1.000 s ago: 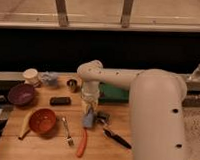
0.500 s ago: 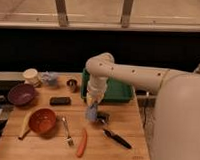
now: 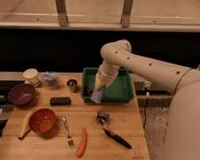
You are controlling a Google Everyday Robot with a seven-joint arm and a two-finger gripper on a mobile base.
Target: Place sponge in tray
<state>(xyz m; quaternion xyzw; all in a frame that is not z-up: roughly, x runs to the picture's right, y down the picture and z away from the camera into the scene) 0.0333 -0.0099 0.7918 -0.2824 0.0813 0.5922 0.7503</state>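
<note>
Pale blue-grey, the sponge (image 3: 97, 94) now hangs over the near-left edge of the tray (image 3: 120, 90), carried there from above the middle of the table (image 3: 126, 126) where it was half a second ago. The gripper (image 3: 99, 86) has swung back and to the right with it and stays clamped on the sponge's upper end, above the tray's left side. One sponge, one green tray. Two bowls sit on the left: one orange bowl (image 3: 42, 120) and one purple bowl (image 3: 21, 94). One fork (image 3: 67, 131), one carrot (image 3: 81, 143), one black bar (image 3: 60, 100) and one black-handled utensil (image 3: 116, 138) lie on the wood. The sponge's long axis runs near vertical, slightly tilted, lower end pointing down at the tray's front rim.
</note>
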